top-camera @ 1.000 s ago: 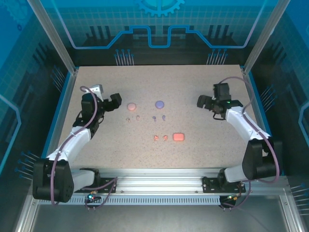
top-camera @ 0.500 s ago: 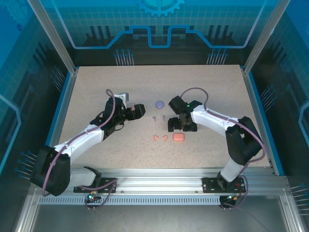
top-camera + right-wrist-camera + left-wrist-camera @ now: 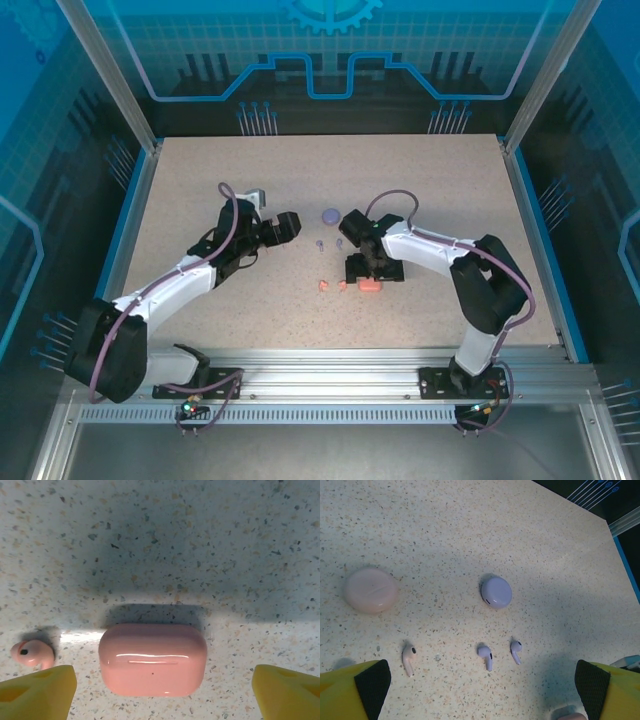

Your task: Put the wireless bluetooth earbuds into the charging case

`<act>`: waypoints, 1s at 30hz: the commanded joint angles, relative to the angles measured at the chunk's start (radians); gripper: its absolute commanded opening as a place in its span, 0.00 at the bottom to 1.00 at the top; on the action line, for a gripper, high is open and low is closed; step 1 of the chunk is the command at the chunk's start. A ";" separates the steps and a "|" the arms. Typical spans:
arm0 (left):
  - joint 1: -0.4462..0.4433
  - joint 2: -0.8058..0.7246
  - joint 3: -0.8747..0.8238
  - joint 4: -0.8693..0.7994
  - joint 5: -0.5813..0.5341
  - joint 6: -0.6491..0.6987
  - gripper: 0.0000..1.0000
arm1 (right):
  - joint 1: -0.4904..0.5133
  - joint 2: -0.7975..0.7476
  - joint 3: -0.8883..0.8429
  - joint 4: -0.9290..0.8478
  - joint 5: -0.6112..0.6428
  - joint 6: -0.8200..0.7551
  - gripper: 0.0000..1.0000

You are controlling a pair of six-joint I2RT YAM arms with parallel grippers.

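right gripper (image 3: 162, 695) spread astride closed glossy coral-pink rounded case (image 3: 152, 659) | left gripper (image 3: 481, 687) spread, empty | stemmed purple earbuds (image 3: 486, 656) loose (none seated) | insertion all ahead

No readable text, label, brand or number anywhere. Plain lids on the coral case (image 3: 152, 659), purple case (image 3: 496, 592) and pale pink case (image 3: 370, 590). On the blue back wall (image 3: 420, 50), just a gear emblem (image 3: 330, 10) and line graphics, without letters.

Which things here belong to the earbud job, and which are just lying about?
Job: pale pink case, purple case, coral case, pink earbud, purple earbuds, coral earbud.
Not part of it: speckled table, aluminium rail.
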 commanded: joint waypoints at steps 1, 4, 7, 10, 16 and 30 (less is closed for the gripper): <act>-0.004 0.007 0.037 -0.006 -0.008 0.010 0.99 | 0.013 0.021 0.003 -0.013 0.002 0.022 0.89; -0.004 0.006 0.048 -0.015 -0.015 0.030 0.99 | 0.013 0.035 -0.005 0.005 -0.008 0.027 0.88; -0.004 0.006 0.064 -0.024 -0.019 0.053 0.99 | 0.013 0.050 -0.005 0.015 -0.013 0.031 0.87; -0.003 0.009 0.077 -0.028 -0.020 0.069 0.99 | 0.013 0.063 -0.008 0.024 -0.014 0.032 0.86; -0.002 0.021 0.105 -0.047 -0.019 0.091 0.99 | 0.013 0.078 -0.014 0.033 -0.015 0.040 0.83; 0.022 0.050 0.148 -0.090 0.010 -0.033 0.99 | 0.013 0.083 -0.037 0.033 -0.024 0.096 0.77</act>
